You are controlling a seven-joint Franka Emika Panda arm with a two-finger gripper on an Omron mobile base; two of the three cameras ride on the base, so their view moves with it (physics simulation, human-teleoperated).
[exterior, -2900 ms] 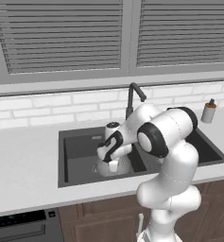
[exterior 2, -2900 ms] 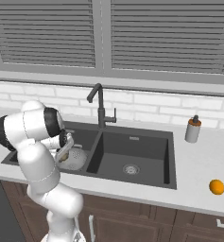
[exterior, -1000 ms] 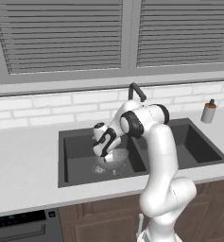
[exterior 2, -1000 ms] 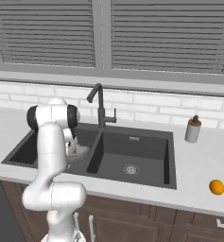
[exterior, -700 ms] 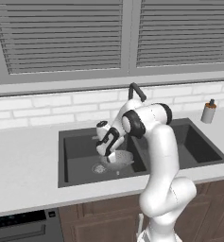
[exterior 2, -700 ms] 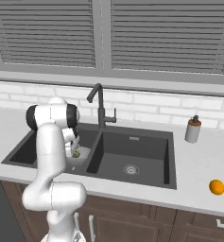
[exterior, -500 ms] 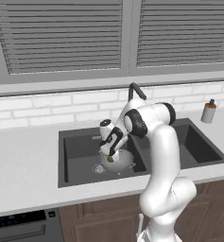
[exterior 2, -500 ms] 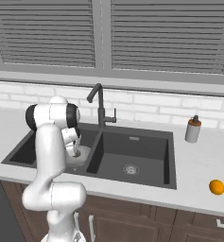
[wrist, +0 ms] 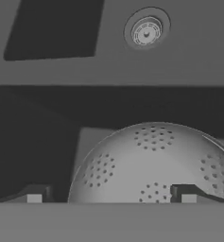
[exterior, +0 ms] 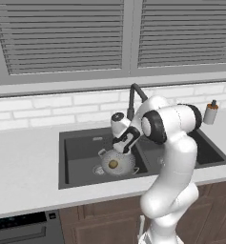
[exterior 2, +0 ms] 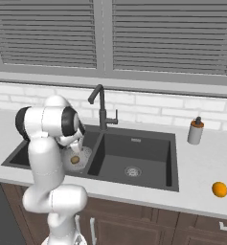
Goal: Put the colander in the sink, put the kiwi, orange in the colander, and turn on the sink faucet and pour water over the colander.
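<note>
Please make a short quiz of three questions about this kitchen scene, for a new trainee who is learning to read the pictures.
1. True or false: the kiwi lies inside the colander.
2. Where is the orange? A) in the colander B) on the counter right of the sink C) in the right basin
3. Fill in: the end effector hangs above the colander with its jaws ____.

Key
1. True. The colander stands in the left basin with the brown fruit in it.
2. B. It sits on the counter, in front and to the right of the soap bottle.
3. Open, holding nothing.
</note>
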